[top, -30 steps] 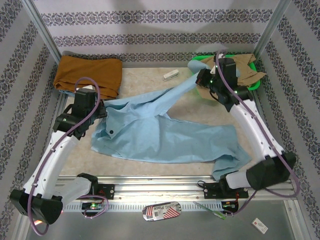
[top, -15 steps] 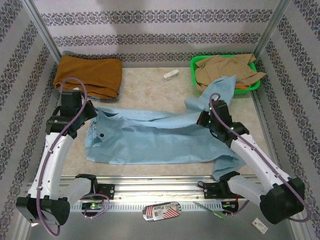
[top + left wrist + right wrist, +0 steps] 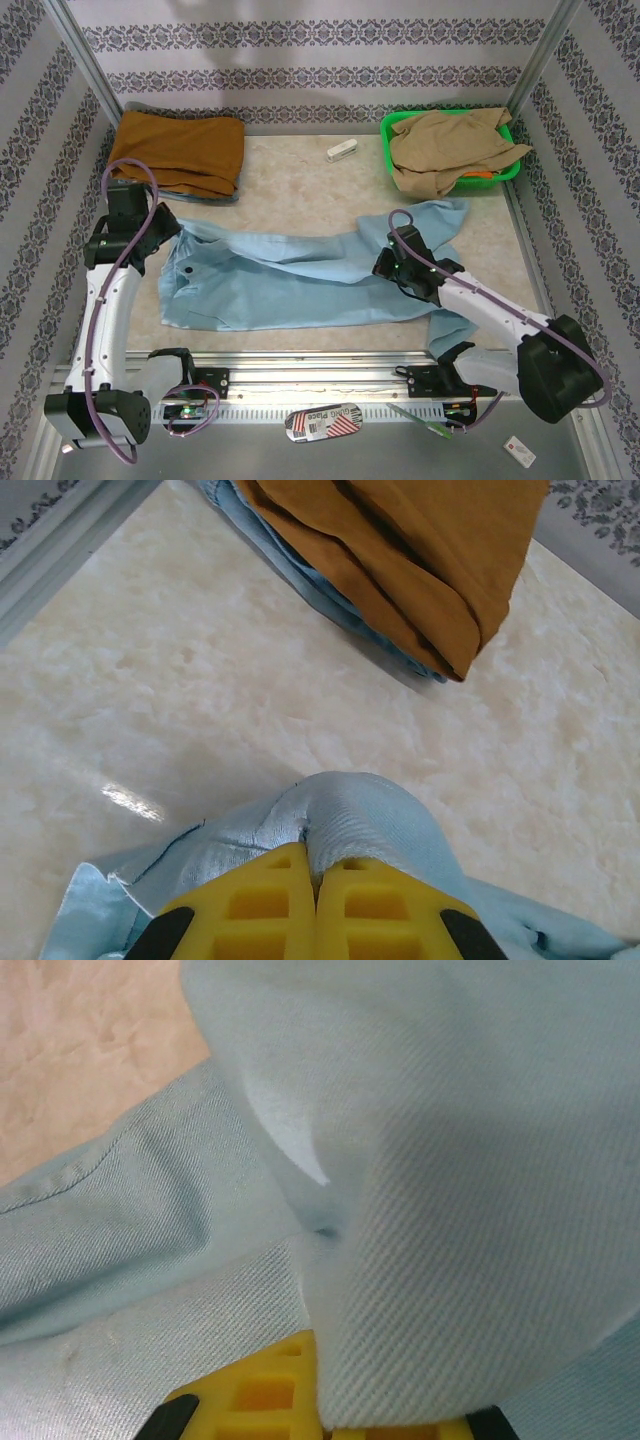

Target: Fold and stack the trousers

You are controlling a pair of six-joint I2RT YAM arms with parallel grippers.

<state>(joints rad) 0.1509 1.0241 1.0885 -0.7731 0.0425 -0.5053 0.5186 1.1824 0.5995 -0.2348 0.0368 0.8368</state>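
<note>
The left hand (image 3: 313, 870) and right hand (image 3: 392, 268) each pinch the trousers (image 3: 290, 285) (stretched out between them).

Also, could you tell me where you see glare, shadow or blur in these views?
Left wrist: a bright glare streak on the table, otherwise sharp. Right wrist: the trousers sit very close, weave crisp low down, softer towards the top. Top external: even light, soft shadows.

We see the trousers (image 3: 450, 1210) as matt twill cloth, the table (image 3: 150, 730) glossy, marble-like, the basket (image 3: 387, 135) probably green plastic.
</note>
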